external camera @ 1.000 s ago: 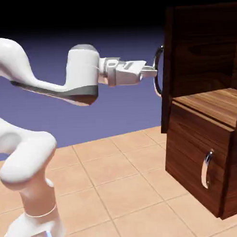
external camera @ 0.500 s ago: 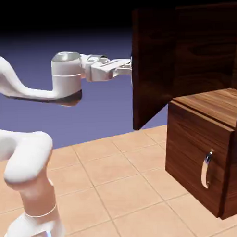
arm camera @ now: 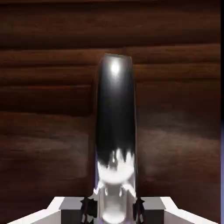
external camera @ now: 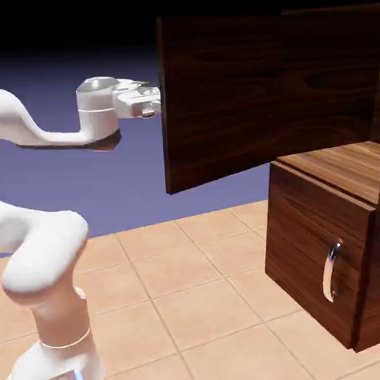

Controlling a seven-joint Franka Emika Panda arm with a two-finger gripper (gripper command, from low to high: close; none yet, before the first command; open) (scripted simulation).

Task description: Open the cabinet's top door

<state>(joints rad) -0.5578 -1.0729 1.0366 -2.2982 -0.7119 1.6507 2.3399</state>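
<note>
Fingers (arm camera: 139,209) grip the chrome handle (arm camera: 114,131) of the top door (external camera: 213,100), apparently swung well open from the cabinet (external camera: 334,242).

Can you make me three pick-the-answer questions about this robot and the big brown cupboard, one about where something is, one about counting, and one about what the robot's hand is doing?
1. Where is the top door now?
A. Shut flat against the cabinet
B. Swung out toward the arm
C. Lying on the floor

2. How many silver handles show in the exterior view?
A. One
B. Three
C. None

3. What is the gripper doing?
A. Hanging open above the floor
B. Closed on the top door's handle
C. Holding the lower handle

Answers: 1 B, the door's wide dark panel stands out from the cabinet, its edge at the hand. 2 A, only the lower handle shows there; the door hides its own. 3 B, the hand view shows the top door's handle between the fingertips.
</note>
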